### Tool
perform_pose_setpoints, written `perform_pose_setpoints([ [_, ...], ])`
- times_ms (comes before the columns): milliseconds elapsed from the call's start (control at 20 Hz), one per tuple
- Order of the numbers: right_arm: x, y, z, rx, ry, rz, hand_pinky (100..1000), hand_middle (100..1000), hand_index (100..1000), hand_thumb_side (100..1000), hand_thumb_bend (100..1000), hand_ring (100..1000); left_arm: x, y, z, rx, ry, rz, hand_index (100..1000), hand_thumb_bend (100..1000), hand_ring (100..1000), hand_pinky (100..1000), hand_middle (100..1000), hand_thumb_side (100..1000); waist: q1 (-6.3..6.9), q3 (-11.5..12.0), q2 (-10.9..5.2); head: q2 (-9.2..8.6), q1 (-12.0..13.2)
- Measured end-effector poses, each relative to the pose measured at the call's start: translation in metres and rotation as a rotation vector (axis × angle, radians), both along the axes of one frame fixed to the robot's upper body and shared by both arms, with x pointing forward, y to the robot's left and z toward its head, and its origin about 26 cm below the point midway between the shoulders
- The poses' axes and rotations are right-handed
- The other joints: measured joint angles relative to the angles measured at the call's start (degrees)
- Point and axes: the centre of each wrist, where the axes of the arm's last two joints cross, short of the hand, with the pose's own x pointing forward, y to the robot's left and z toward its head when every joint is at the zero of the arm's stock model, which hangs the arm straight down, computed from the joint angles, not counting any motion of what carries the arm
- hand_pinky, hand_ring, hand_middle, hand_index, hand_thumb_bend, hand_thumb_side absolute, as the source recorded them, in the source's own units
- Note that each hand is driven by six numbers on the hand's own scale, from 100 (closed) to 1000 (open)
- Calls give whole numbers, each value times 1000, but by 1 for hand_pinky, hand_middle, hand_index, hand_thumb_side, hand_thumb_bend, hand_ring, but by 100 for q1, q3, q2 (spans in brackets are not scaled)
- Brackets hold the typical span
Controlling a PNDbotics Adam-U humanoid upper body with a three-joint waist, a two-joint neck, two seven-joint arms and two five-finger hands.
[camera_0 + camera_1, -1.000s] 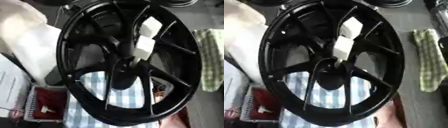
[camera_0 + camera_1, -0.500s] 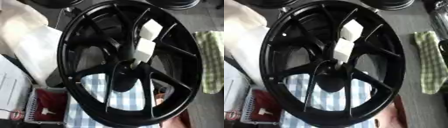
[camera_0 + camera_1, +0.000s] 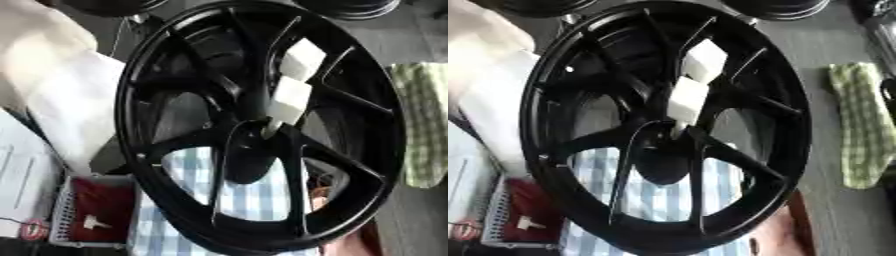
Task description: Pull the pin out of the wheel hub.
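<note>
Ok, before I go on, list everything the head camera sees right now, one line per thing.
Wheel hub: one, black, spoked, seen face-on, filling the centre.
Pale blocks: two, white, stacked in line at the hub's middle, running up and right; whether they are the pin I cannot tell.
Checked cloth: one, blue and white, under the wheel, seen through the spokes.
Basket: one, pale mesh with red lining, lower left, a small white piece inside.
Towel: one, green and white check, right side.
White sheeting: left side.
Dark round rims: two, top edge.
Robot's hands: none in view.
</note>
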Motion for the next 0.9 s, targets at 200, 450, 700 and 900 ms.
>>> perform_pose_setpoints([
  [200,-12,11,14,-159,-38,42,827,704,739,543,242,748,-1,1,-2,1,6,2,764,358,756,743,678,724,-42,0,-1,5,16],
  [450,-29,29,22,-388,-85,130,835,728,749,553,220,766,-1,0,-2,4,11,-1,764,354,756,743,678,725,-83,11,-18,10,14],
  [700,-30,46,20,-555,-117,220,848,742,760,567,183,778,0,-1,-2,8,19,-7,764,354,755,743,678,725,-105,28,-33,13,12],
  [900,-26,51,20,-671,-140,268,850,746,763,568,186,781,0,-1,-2,10,20,-7,764,353,756,743,678,725,-110,35,-59,55,12],
])
